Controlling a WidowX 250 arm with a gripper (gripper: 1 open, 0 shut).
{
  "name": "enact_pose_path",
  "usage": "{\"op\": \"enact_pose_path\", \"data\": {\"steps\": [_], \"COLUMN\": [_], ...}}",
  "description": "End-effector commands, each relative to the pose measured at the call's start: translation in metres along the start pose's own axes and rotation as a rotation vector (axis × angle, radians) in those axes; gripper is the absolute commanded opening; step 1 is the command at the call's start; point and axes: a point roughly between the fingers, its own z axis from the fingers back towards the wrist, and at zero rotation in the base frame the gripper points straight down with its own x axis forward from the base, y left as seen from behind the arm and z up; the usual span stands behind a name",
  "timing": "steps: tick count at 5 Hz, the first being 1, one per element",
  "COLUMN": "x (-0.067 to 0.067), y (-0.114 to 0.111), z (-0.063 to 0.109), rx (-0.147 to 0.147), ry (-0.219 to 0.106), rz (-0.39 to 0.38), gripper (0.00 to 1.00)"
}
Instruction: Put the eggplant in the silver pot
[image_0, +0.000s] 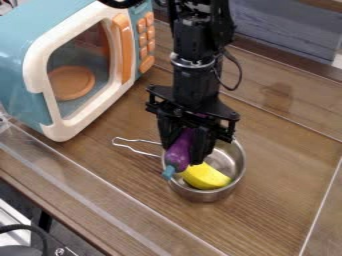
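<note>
Over the silver pot, the gripper clenches the eggplant between its jaws.

This looks like a robotics lab set up as a play kitchen. A black robot arm stands over a dark wooden table that carries a teal-and-cream toy microwave and a small silver pot holding plastic food. Clear panels edge the table, and loose cables lie at the lower left, possibly on the floor.
</note>
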Motion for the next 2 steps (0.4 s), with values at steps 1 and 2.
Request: {"op": "enact_pose_path", "data": {"steps": [1, 2], "x": [0.0045, 0.0049], "y": [0.0023, 0.0030], "z": [0.0060, 0.0061], "rx": [0.001, 0.001], "ry": [-0.020, -0.017], "rz": [0.002, 0.001], "gripper": [0.00, 1.00]}}
